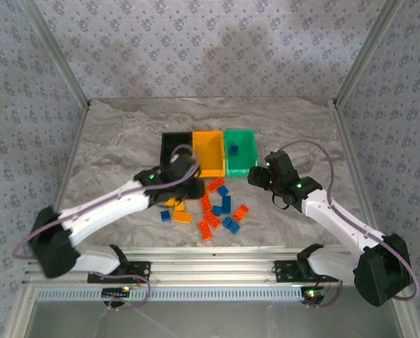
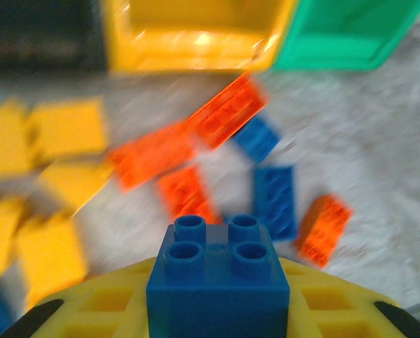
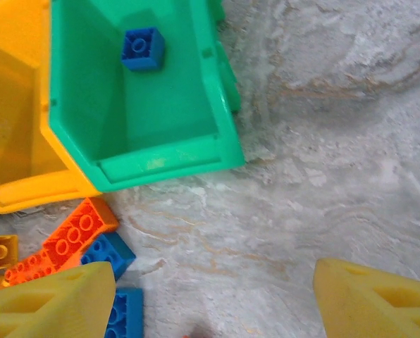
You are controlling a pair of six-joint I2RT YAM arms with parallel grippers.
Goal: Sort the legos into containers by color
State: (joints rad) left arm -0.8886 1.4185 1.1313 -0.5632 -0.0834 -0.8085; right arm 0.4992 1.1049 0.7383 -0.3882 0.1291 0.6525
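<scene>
My left gripper (image 1: 193,187) is shut on a blue four-stud lego (image 2: 217,271), gripped between its yellow fingers (image 2: 333,303) just above the pile. The loose legos (image 1: 213,208), yellow-orange, red-orange and blue, lie scattered in front of the containers. These stand in a row: black (image 1: 172,150), orange-yellow (image 1: 208,152), green (image 1: 242,160). One blue lego (image 3: 142,48) lies in the green container (image 3: 161,158). My right gripper (image 1: 255,177) hovers open over bare table beside the green container's near right corner, with nothing between its fingers (image 3: 55,303).
The marble-patterned tabletop (image 1: 301,134) has free room to the right of the green container and to the left of the black one. Metal frame posts (image 1: 358,67) and patterned walls enclose the table. A rail (image 1: 217,257) runs along the near edge.
</scene>
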